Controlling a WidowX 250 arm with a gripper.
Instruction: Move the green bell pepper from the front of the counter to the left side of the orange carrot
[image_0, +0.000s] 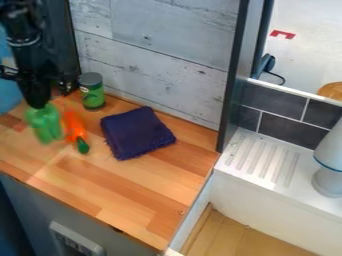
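The black metal gripper (39, 102) is at the top of a green bell pepper, beside an orange, green-tipped object (75, 128); I cannot tell how wide its jaws stand

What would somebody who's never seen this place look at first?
Probably the bright green thing at the left, with the black tool right at its top. Next to it on the wooden counter lies an orange thing with a dark green end. Then the eye may hop to the dark purple cloth, lying in the middle of the counter's back part, near the wall.
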